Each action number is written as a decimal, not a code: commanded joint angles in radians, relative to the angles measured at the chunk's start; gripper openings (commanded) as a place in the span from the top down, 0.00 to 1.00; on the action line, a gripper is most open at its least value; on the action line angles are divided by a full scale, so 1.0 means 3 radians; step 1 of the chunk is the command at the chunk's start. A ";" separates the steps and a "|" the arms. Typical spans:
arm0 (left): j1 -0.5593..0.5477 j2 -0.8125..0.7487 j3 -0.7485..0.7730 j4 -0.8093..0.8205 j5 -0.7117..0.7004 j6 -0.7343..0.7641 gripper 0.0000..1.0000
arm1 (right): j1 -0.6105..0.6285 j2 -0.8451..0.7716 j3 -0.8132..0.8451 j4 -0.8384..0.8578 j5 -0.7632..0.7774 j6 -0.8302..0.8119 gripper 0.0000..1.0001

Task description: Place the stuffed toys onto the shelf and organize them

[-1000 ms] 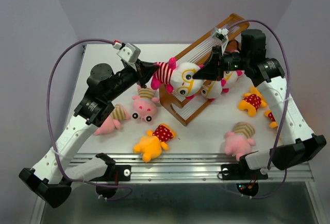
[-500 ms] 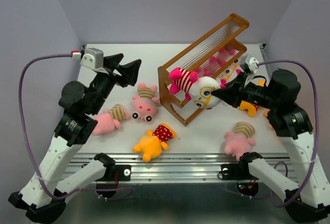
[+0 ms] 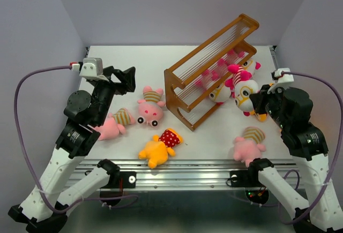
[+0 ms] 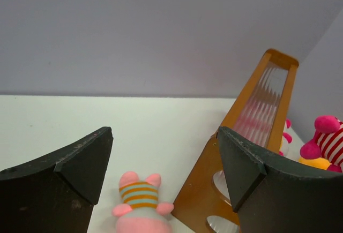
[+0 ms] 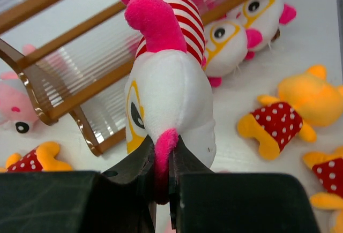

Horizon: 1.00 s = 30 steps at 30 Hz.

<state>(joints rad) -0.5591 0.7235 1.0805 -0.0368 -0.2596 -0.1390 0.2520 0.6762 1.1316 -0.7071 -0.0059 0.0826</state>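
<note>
The shelf [image 3: 210, 46] stands tilted across the back right of the table, an orange-brown rack with thin-rod tiers. My right gripper [image 3: 253, 100] [image 5: 163, 160] is shut on the pink ear of a white-faced stuffed toy [image 3: 244, 85] [image 5: 171, 83], which hangs feet-up just right of the shelf [image 5: 64, 56]. My left gripper [image 3: 130, 79] [image 4: 163, 158] is open and empty, raised left of the shelf [image 4: 257, 110]. Below it lies a pink toy with a striped shirt [image 4: 140, 203] [image 3: 150, 106]. More white-faced toys [image 3: 220, 92] [image 5: 230, 40] lie against the shelf's right side.
A second pink toy [image 3: 113, 124] lies at the left and a third [image 3: 248, 145] near the front right. A yellow-orange toy in red polka dots [image 3: 159, 146] lies front centre. More yellow-orange toys [image 5: 284, 115] lie under the right arm.
My left gripper has opened, let go of the toy and pulled back left. My right gripper has carried the white-faced toy from the shelf's front end round to its right side.
</note>
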 commanded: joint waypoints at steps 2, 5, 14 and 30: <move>0.0013 -0.0126 -0.0084 -0.0041 -0.0132 -0.0048 0.10 | -0.0093 0.0083 -0.0106 -0.0409 0.0061 0.0404 0.99; 0.0018 -0.0228 -0.0150 -0.0097 -0.0122 -0.0104 0.10 | -0.0129 0.0271 -0.0080 -0.0496 -0.0056 0.0542 0.99; 0.0013 -0.0494 -0.0263 -0.0281 -0.0152 -0.0324 0.10 | -0.0129 0.0665 -0.0345 -0.0813 -0.1609 0.0778 0.99; 0.0018 -0.0489 -0.0196 -0.0378 -0.0081 -0.0554 0.10 | -0.0129 0.1115 -0.0771 0.0525 -0.1949 0.0885 0.99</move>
<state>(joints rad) -0.5591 0.5655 1.0016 -0.1768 -0.2890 -0.2882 0.2207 0.9817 0.9009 -0.7868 -0.5869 0.3218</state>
